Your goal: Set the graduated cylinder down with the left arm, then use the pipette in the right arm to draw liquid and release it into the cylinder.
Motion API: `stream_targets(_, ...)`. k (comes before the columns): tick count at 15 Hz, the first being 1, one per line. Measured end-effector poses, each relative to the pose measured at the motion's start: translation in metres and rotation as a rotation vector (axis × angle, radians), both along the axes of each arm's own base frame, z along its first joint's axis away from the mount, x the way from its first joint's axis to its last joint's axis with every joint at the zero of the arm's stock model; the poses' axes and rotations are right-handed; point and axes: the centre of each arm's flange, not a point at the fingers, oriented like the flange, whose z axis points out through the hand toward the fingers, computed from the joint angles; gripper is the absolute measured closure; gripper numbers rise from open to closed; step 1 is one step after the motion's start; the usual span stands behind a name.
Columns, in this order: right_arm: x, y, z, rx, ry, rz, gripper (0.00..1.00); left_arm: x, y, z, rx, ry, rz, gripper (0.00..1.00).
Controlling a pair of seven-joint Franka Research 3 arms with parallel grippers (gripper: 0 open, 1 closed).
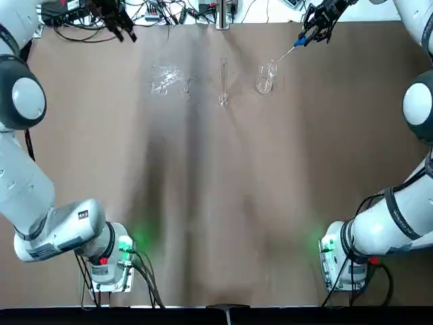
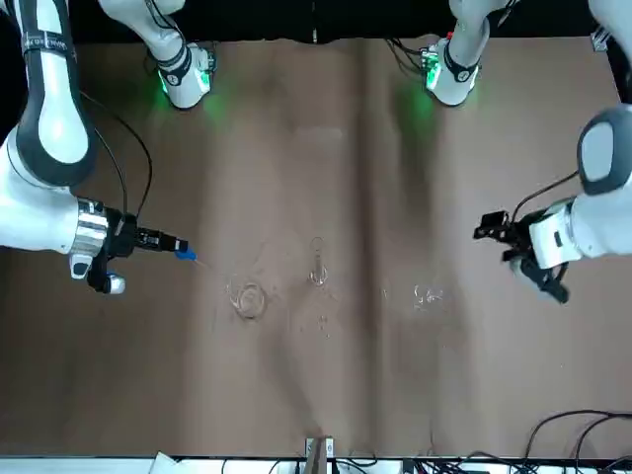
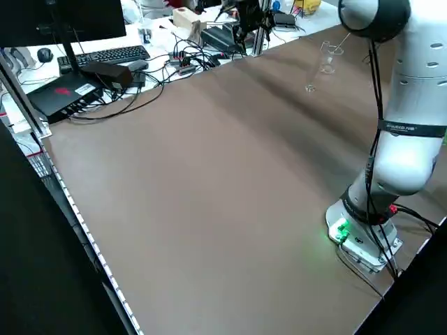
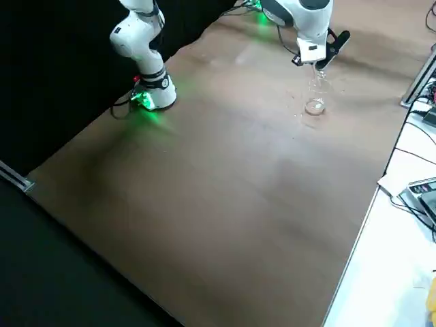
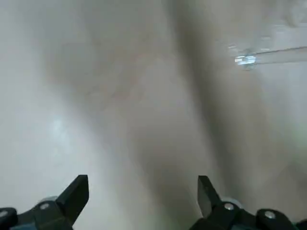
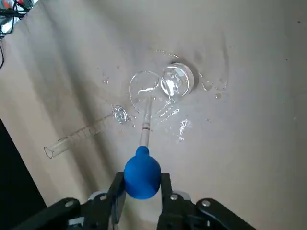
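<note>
Liquid in the beaker (image 6: 146, 91) too clear to discern

The near and middle of the brown table (image 1: 223, 223) lie bare from one arm base to the other, so a gripper could cross there freely. Along the far edge three clear things sit in a loose row with gaps between them: a patch of shiny water drops toward the left arm's side, the slim graduated cylinder (image 1: 223, 82) in the middle, and the short beaker (image 1: 264, 80) toward the right arm's side. The right gripper (image 1: 312, 27) and its pipette (image 1: 287, 51) take up the space over the beaker, while cables (image 1: 145, 15) crowd the strip beyond the table's far edge.
</note>
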Motion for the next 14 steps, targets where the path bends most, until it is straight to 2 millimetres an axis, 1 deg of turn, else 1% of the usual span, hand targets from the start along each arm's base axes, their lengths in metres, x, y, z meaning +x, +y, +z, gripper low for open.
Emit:
stream_targets(2,0.000,0.001,0.003,0.009,0.000,0.000,0.66,-0.011,0.006,0.026,0.146,0.006,0.137,0.00)
stream_targets(4,0.000,0.003,0.008,0.027,0.001,0.000,0.65,-0.020,0.008,0.051,0.249,-0.017,0.262,0.00)
stream_targets(6,-0.001,0.006,0.013,0.043,0.002,0.000,0.65,-0.033,0.005,0.072,0.306,-0.015,0.365,0.00)
stream_targets(8,-0.004,0.008,0.017,0.054,0.011,0.005,0.65,-0.043,0.002,0.090,0.326,-0.019,0.437,0.00)
stream_targets(10,-0.005,0.010,0.019,0.060,0.021,0.006,0.65,-0.051,0.001,0.101,0.338,-0.018,0.462,0.00)
stream_targets(14,-0.005,0.021,0.032,0.084,0.038,-0.005,0.65,-0.058,0.001,0.110,0.351,-0.005,0.488,0.00)
